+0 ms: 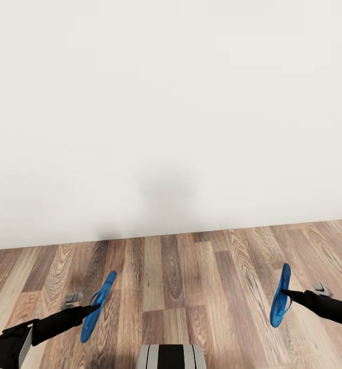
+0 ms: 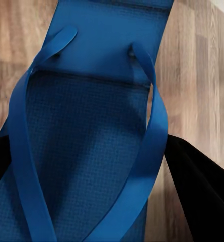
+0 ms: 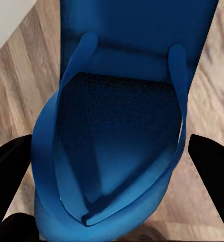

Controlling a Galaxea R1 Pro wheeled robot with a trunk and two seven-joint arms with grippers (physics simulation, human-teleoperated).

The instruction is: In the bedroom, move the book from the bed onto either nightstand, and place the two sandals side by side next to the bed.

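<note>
Two bright blue sandals hang on edge above the wood floor. My left gripper (image 1: pixel 93 308) is shut on the thong strap of the left sandal (image 1: pixel 107 286), low at the left of the head view. My right gripper (image 1: pixel 286 293) is shut on the strap of the right sandal (image 1: pixel 283 277), low at the right. In the left wrist view the sandal (image 2: pixel 86 146) lies between black fingers (image 2: pixel 202 196). In the right wrist view the other sandal (image 3: pixel 122 131) also sits between dark fingers (image 3: pixel 212 161). The book, the bed and the nightstand are out of view.
A plain white wall (image 1: pixel 171 102) stands close ahead and meets the light-brown plank floor (image 1: pixel 191 287). The robot's own base (image 1: pixel 171 357) shows at the bottom centre. A small grey shape (image 1: pixel 71 297) lies by the left arm, and another grey shape (image 1: pixel 322 289) by the right.
</note>
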